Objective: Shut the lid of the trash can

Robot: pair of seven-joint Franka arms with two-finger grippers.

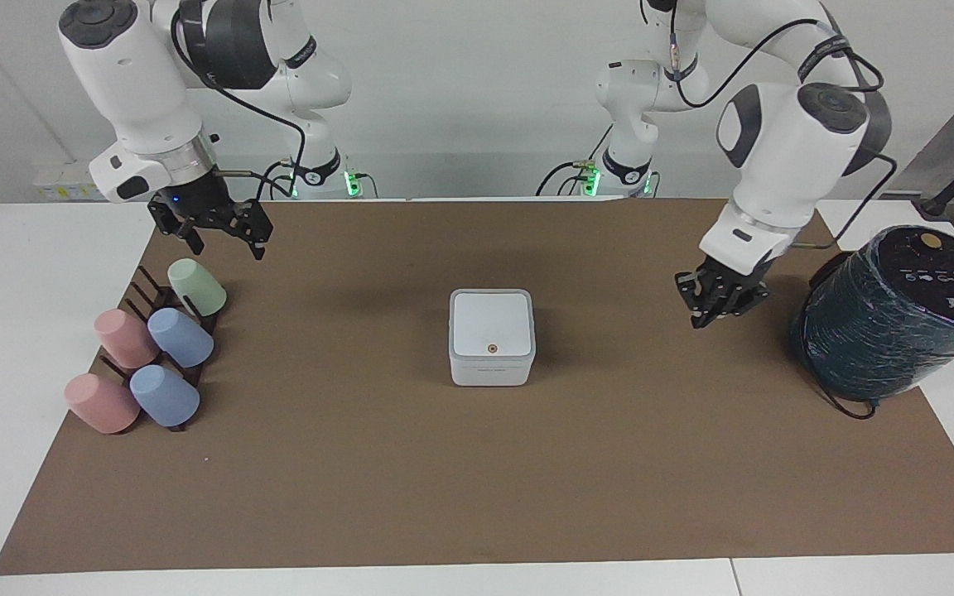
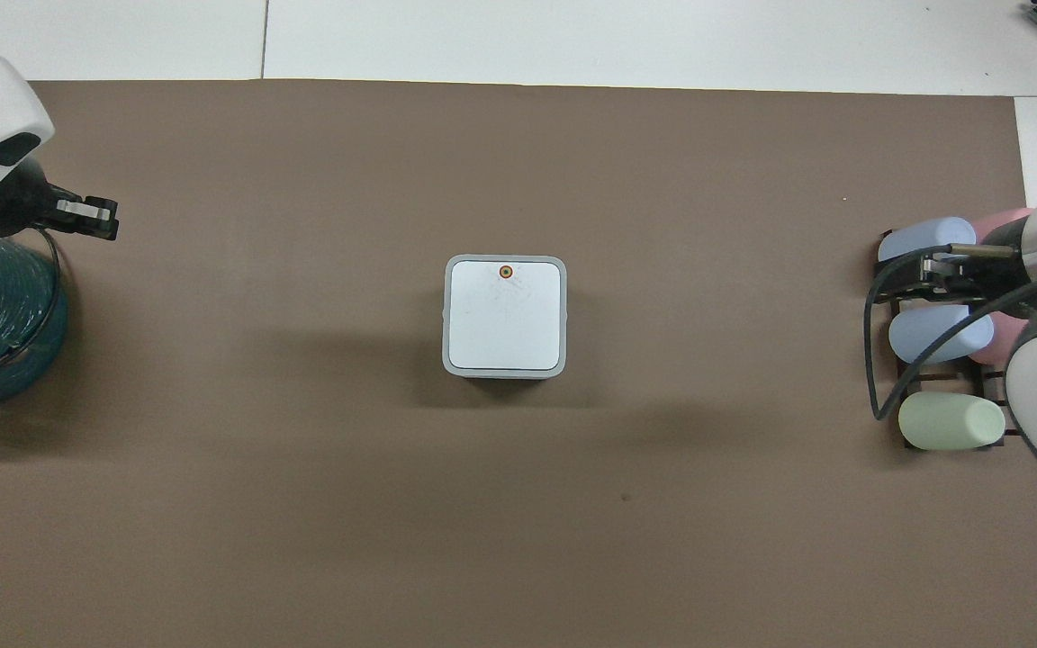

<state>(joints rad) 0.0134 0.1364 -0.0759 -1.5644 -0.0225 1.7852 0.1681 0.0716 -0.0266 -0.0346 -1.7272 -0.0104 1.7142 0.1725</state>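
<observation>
The small white trash can (image 1: 491,370) stands in the middle of the brown mat. Its white lid (image 1: 492,323) lies flat and closed on it, with the orange-brown dot on top; the lid also shows in the overhead view (image 2: 505,315). My left gripper (image 1: 705,319) is shut and empty. It hangs over the mat toward the left arm's end, well away from the can and beside the dark green cylinder; it also shows in the overhead view (image 2: 100,218). My right gripper (image 1: 228,247) is open and empty and waits above the cup rack.
A large dark green wrapped cylinder (image 1: 891,319) stands at the left arm's end of the table. A dark rack (image 1: 146,290) with several pastel cups, such as a green one (image 1: 197,286), sits at the right arm's end. The brown mat (image 1: 477,480) covers the table's middle.
</observation>
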